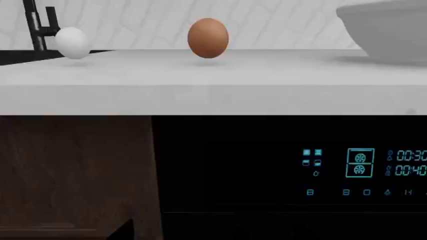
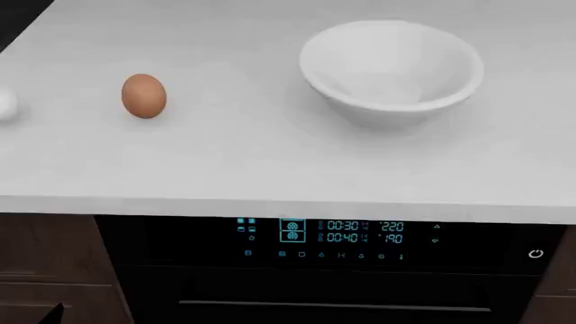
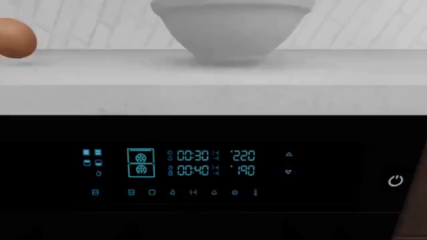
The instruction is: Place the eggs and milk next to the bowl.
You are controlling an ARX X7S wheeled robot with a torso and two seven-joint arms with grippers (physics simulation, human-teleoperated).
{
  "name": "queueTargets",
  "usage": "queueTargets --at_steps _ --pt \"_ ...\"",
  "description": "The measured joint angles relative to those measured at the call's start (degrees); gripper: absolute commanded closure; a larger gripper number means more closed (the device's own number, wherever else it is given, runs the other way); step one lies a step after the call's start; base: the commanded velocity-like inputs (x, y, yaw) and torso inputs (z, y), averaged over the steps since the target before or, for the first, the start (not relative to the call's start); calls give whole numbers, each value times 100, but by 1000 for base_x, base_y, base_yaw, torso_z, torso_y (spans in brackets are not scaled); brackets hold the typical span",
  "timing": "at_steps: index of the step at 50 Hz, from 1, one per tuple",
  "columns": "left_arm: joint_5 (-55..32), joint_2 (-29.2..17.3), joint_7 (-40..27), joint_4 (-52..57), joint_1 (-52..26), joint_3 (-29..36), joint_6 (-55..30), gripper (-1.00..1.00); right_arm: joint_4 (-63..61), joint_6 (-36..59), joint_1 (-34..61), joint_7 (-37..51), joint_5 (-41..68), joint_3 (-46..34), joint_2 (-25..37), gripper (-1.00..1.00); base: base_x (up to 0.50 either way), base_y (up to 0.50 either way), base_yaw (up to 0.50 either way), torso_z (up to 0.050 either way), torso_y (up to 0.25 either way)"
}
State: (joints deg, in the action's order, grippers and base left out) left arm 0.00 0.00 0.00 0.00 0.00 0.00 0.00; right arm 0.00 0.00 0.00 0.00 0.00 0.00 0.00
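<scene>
On the white counter a reddish-brown egg lies left of the large white bowl, well apart from it. A white egg is cut off at the head view's left edge. The left wrist view has both the white egg and the brown egg, with the bowl off to one side. The right wrist view looks up at the bowl and part of the brown egg. The milk is out of view. Only a dark tip of my left gripper shows, below counter level. My right gripper does not show.
Below the counter edge sits a black oven with a lit blue display and a power button. A dark wood cabinet adjoins it on the left. A black tap stands behind the white egg.
</scene>
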Motion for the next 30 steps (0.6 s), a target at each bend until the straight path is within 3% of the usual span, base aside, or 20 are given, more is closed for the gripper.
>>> queueTargets --at_steps 15,30 --pt "-392 -358 -399 -66 -19 447 89 -100 120 -55 75 244 190 -279 202 -100 0 0 0 0 0" --pt "-683 -521 -526 65 47 613 -76 -100 143 -102 61 418 341 -476 347 -100 0 0 0 50 0"
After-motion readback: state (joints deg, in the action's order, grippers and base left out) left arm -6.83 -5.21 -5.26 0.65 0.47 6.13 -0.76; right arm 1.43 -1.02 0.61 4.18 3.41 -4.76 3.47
